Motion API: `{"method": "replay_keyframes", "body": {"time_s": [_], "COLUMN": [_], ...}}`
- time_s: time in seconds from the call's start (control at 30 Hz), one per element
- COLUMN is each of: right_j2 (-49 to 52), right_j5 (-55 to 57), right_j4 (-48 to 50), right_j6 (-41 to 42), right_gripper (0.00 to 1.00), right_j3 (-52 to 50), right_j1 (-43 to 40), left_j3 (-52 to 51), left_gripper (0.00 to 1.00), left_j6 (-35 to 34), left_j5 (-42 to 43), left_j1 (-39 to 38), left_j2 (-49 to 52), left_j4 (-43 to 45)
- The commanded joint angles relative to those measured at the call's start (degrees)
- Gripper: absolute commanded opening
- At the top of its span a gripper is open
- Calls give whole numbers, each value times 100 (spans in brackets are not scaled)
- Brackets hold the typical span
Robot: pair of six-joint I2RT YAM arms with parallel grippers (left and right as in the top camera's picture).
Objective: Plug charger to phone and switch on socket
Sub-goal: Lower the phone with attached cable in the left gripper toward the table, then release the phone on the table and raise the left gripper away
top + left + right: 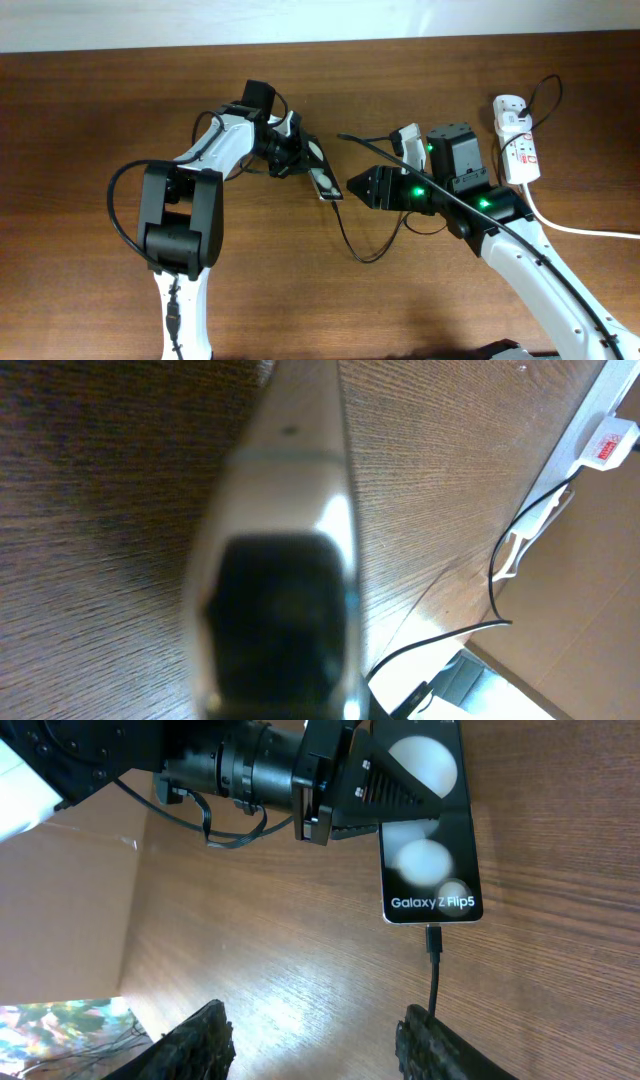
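Phone (430, 830), a Galaxy Z Flip5 by its printed name, sits near the middle of the table (100, 120), screen up; whether it rests on the wood or is held just above it I cannot tell. The left gripper (308, 163) is clamped tight on the middle of its left long edge; the left wrist view is only a blurred close-up and adds little. Charger (435, 975) is already in: its small plug sits in the port at the phone's lower edge, and the thin black cable runs from there just beside one finger (430, 1040) of the right gripper (315, 1045). That pincer hovers with its fingers about half spread and nothing between them. Socket (520, 150), the white power strip, lies well apart at the table's right side; by my reading only its switch is left to do.

The main risk is the slack cable. It lies so near the right fingers that a swing toward the strip could snag it and drag the plug out; a careless release by the left gripper could jolt the phone and do the same. The strip is unheld, so a press on the switch might push it aside instead.

No box, tray or bowl is in view. The port holds the plug tip; the strip's far outlet seems to carry a white adapter, though that is too small to be sure of.
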Motion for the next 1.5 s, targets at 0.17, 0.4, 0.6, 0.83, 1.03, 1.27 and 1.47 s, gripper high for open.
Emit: {"method": "replay_keyframes", "body": {"time_s": [0.17, 0.4, 0.6, 0.83, 1.03, 1.27, 1.47], "right_j2": [4, 4, 4, 4, 4, 4, 4], "right_j5": [68, 68, 68, 68, 68, 66, 66], "right_j4": [20, 20, 24, 22, 22, 20, 20], "right_j6": [-83, -83, -81, -81, -81, -81, -81], "right_gripper": [57, 57, 57, 57, 57, 57, 57], "right_j3": [66, 66, 66, 66, 66, 66, 66], "right_j1": [-37, -37, -37, -37, -37, -37, -37], "left_j3": [-22, -22, -22, -22, -22, -22, -22], "left_gripper": [8, 12, 12, 16, 22, 27, 40], "left_j6": [-55, -55, -55, -55, -55, -55, -101], "left_j5": [122, 120, 55, 35, 13, 13, -225], "left_j1": [-4, -4, -4, -4, -4, -4, -4], "left_j2": [11, 11, 11, 11, 11, 11, 11], "left_j4": [-2, -2, -2, -2, -2, -7, -28]}}
